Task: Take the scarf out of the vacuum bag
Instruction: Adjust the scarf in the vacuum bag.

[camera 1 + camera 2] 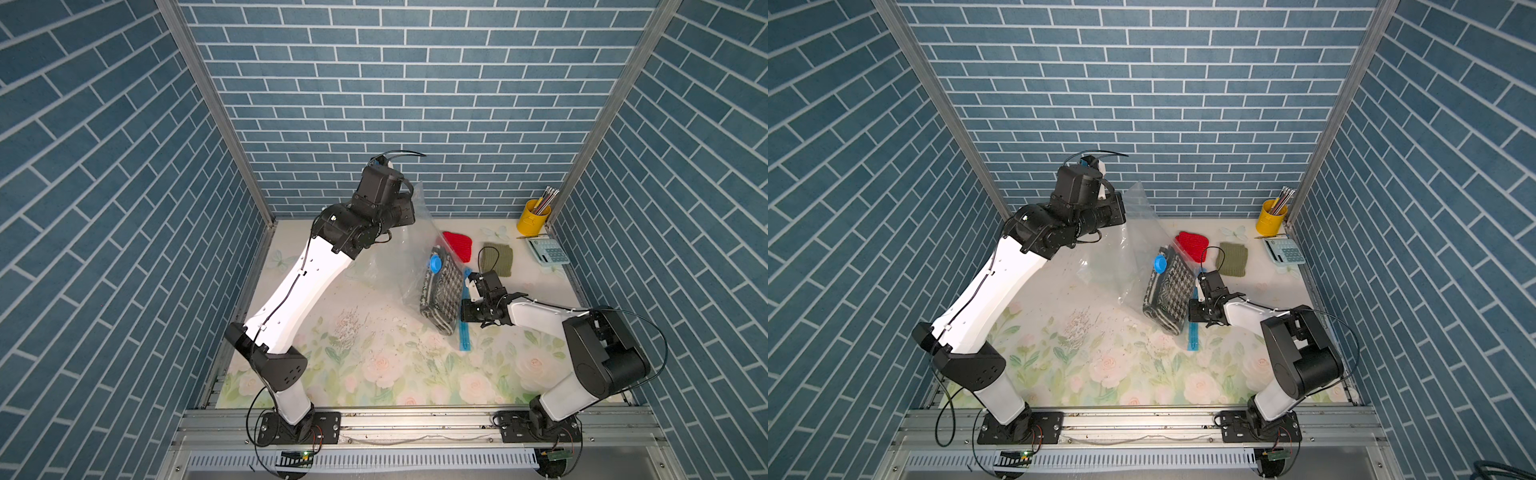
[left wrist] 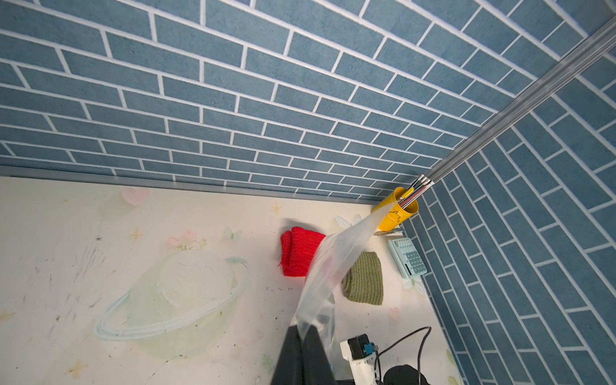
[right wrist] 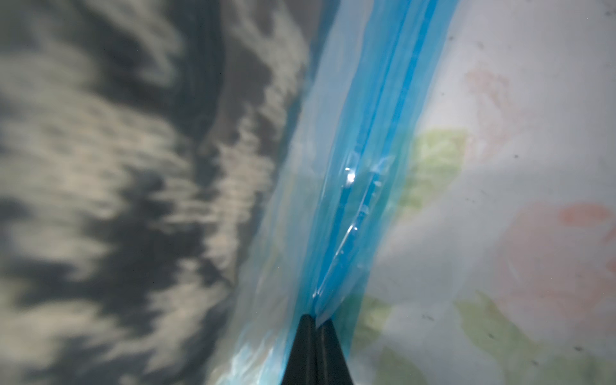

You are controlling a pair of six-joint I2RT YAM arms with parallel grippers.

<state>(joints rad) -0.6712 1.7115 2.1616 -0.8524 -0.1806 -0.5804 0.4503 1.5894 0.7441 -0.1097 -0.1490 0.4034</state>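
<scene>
The vacuum bag (image 1: 409, 253) (image 1: 1129, 253) is clear plastic, stretched from high at the back down to the table. My left gripper (image 2: 304, 330) is shut on one clear corner and holds it up. A folded black-and-white houndstooth scarf (image 1: 442, 299) (image 1: 1169, 297) lies inside the low end, under the round blue valve cap (image 1: 435, 263). My right gripper (image 3: 315, 318) (image 1: 465, 309) is shut on the light-blue zip strip (image 3: 370, 160) (image 1: 464, 334), right beside the scarf (image 3: 116, 166).
A red knit piece (image 1: 458, 245) and a green knit piece (image 1: 497, 258) lie behind the bag. A yellow cup of pencils (image 1: 533, 216) and a pale calculator (image 1: 548, 250) sit in the back right corner. Brick-patterned walls close three sides.
</scene>
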